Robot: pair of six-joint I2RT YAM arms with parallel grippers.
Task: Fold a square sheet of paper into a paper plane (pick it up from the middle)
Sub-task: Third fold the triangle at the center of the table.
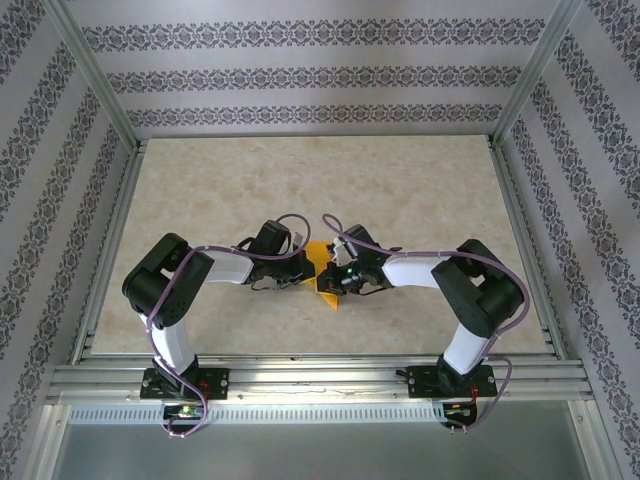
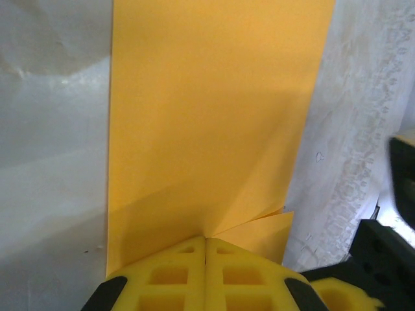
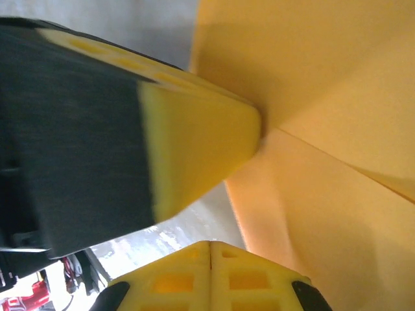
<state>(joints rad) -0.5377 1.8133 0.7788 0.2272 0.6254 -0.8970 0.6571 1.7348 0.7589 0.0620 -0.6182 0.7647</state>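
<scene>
From above, we see the left arm [image 1: 180,290] reach in from its side of the desk [image 1: 250,190] toward the middle. There the left claw [image 1: 303,272] meets the square sheet of paper [image 1: 320,258]. The sheet lies near the centre of the desk, a little toward the near edge, between the two wrists.

In the left wrist view, the left claw [image 2: 205,241] has its two yellow fingers [image 2: 168,275] pressed together with only a thin seam between them. The orange sheet [image 2: 214,116] spreads away from their tips, and creases fan out from that point. We read this claw as closed on the paper at the fold. A second layer of the sheet peeks out low on the right of the fingers. The pale desk [image 2: 52,162] shows on either side, and the dark body of the right arm [image 2: 382,259] sits at the right border.

In the right wrist view, the tip of the left claw [image 3: 256,126] touches the paper [image 3: 337,214] just where a fold line starts. The right claw [image 3: 211,245] sits below it with its fingers [image 3: 172,282] closed flush together. The sheet's edge runs down close to them. We cannot tell whether any paper is caught between those fingers.

From above, the right claw [image 1: 337,278] sits against the right side of the sheet, with the right arm [image 1: 480,290] bent behind it.
</scene>
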